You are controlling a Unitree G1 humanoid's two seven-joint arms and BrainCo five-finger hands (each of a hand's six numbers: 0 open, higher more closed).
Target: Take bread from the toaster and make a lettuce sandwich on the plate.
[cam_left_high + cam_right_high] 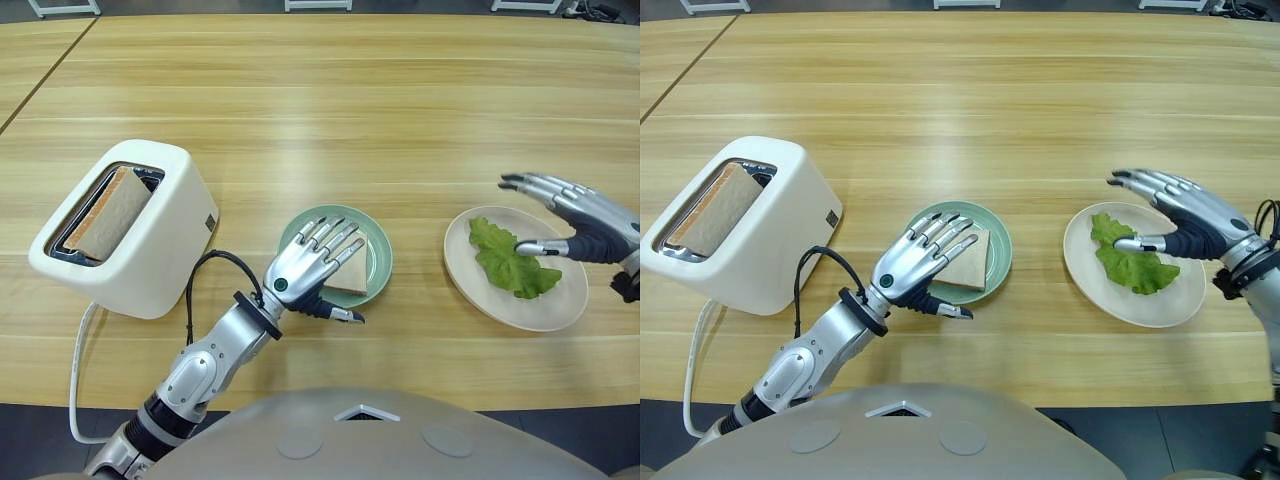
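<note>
Left hand (300, 268), fingers (335, 237) released, is hovering over the bread slice (356, 274) on the green plate (384, 250) while the right hand (585, 215), also holding nothing, is hanging above the lettuce (512, 262) on the beige plate (560, 305), likely needing next to pinch that leaf and carry it onto the bread.

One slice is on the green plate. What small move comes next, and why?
Probably lower the right hand and close it on the lettuce: the hand hovers open over the leaf, and the bread slice already lies on the green plate.
</note>
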